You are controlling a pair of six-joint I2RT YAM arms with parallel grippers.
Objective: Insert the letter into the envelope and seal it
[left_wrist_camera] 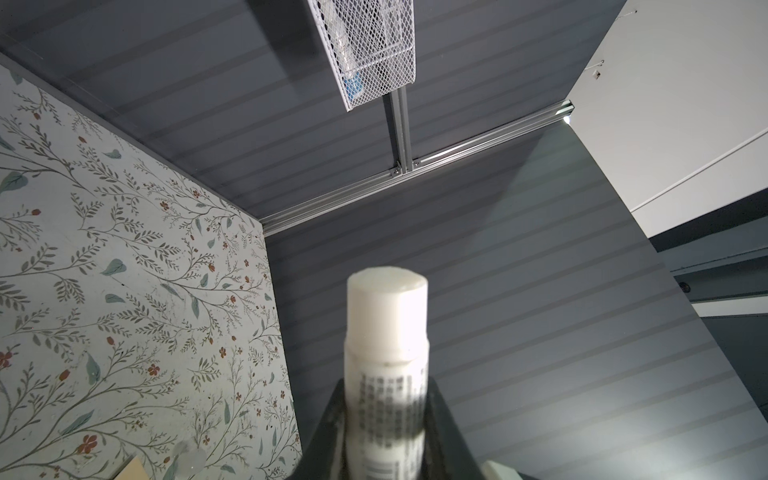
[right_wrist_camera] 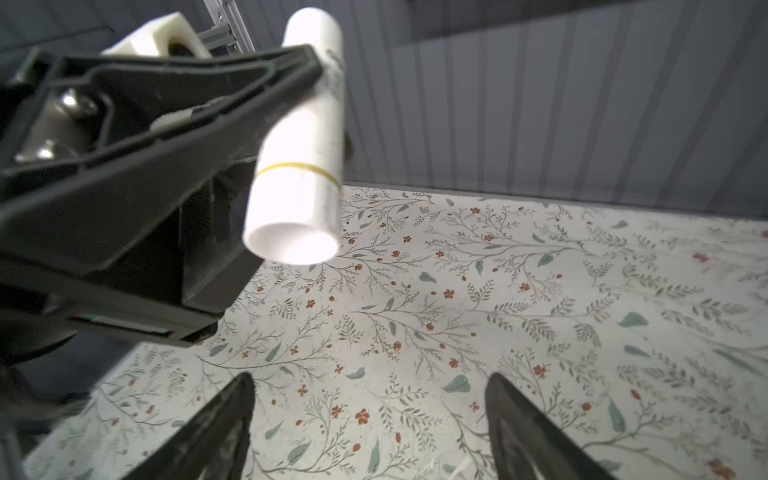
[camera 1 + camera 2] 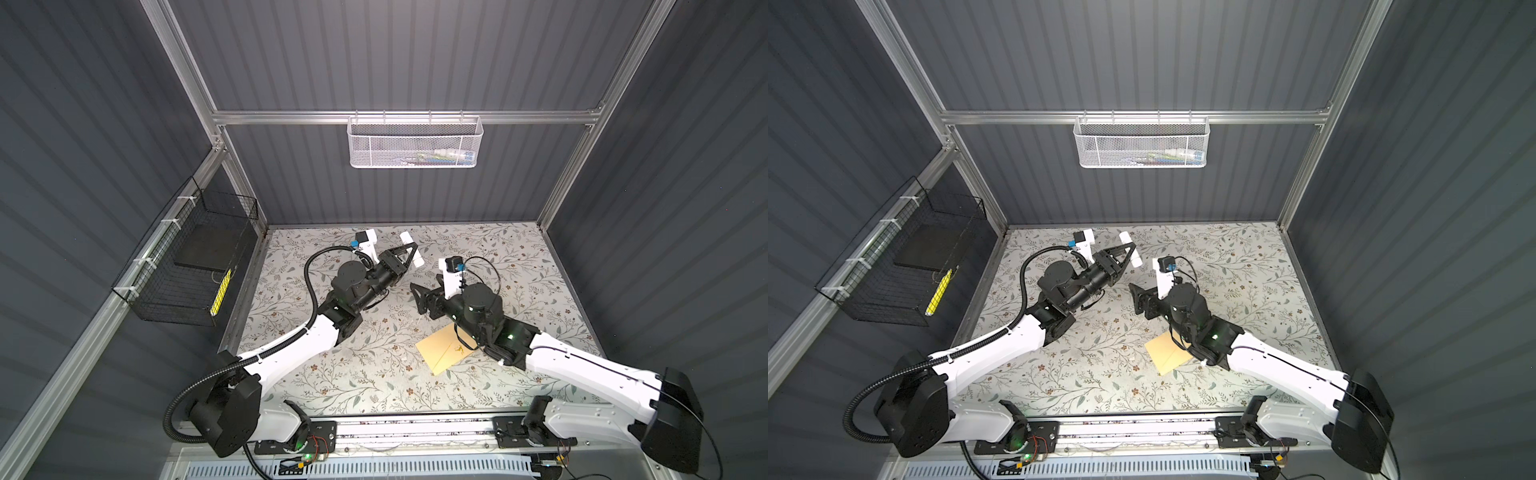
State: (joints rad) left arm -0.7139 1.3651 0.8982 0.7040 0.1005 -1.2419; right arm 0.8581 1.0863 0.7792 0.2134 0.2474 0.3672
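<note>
The tan envelope (image 3: 438,351) (image 3: 1165,353) lies flat on the floral table, partly under my right arm, with a small gold mark on it. A tan corner of the envelope (image 1: 134,468) also shows in the left wrist view. The letter is hidden. My left gripper (image 3: 411,253) (image 3: 1129,251) (image 1: 386,399) is raised near the back and shut on a white cylindrical tube (image 3: 406,238) (image 3: 1124,237) (image 1: 387,316) (image 2: 299,166). My right gripper (image 3: 417,297) (image 3: 1134,297) (image 2: 370,386) stands open and empty just in front of the tube, above the table.
A white mesh basket (image 3: 415,143) (image 3: 1140,145) hangs on the back wall. On the left wall a black wire basket (image 3: 187,266) (image 3: 901,266) holds a dark slab and a yellow item. Grey walls close in the floral table (image 3: 374,374).
</note>
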